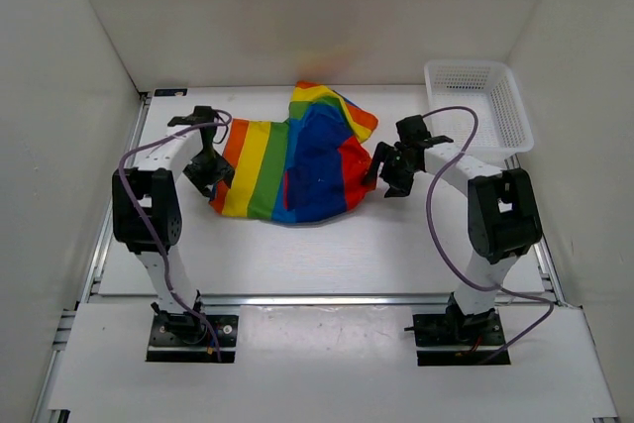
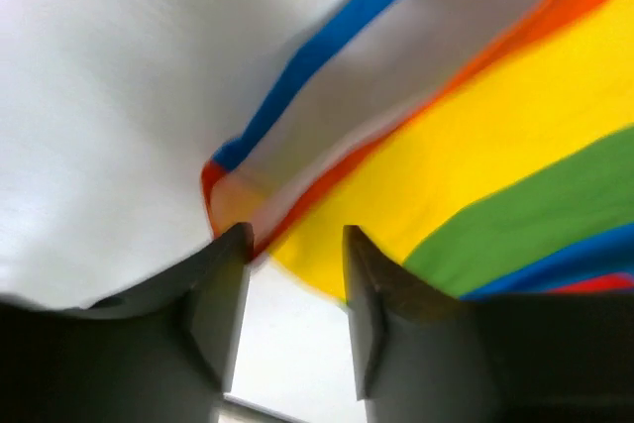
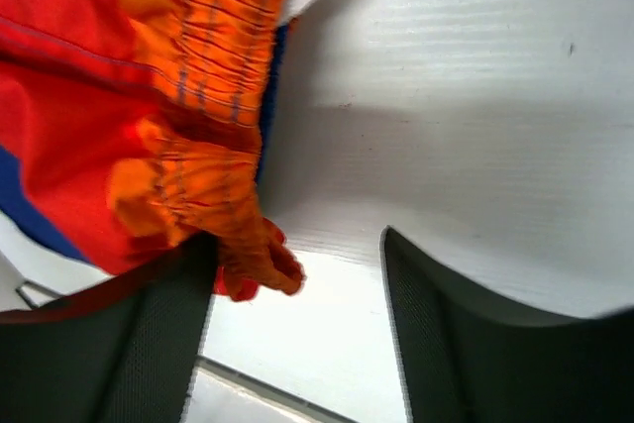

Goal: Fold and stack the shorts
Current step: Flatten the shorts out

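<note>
Two pairs of jaws spread, flanking crumpled shorts (image 1: 297,160), white basket (image 1: 510,111) at far right corner

Soft matt cloth shorts (image 1: 297,170), plastic mesh basket (image 1: 510,111).

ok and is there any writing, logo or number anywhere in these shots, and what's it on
None can be read in any of the three views.
shorts: only plain rainbow stripes, no print or tag showing.
white mesh basket: no marking visible.
left arm and right arm: no legible brand; any small lettering is too small to tell.
</note>
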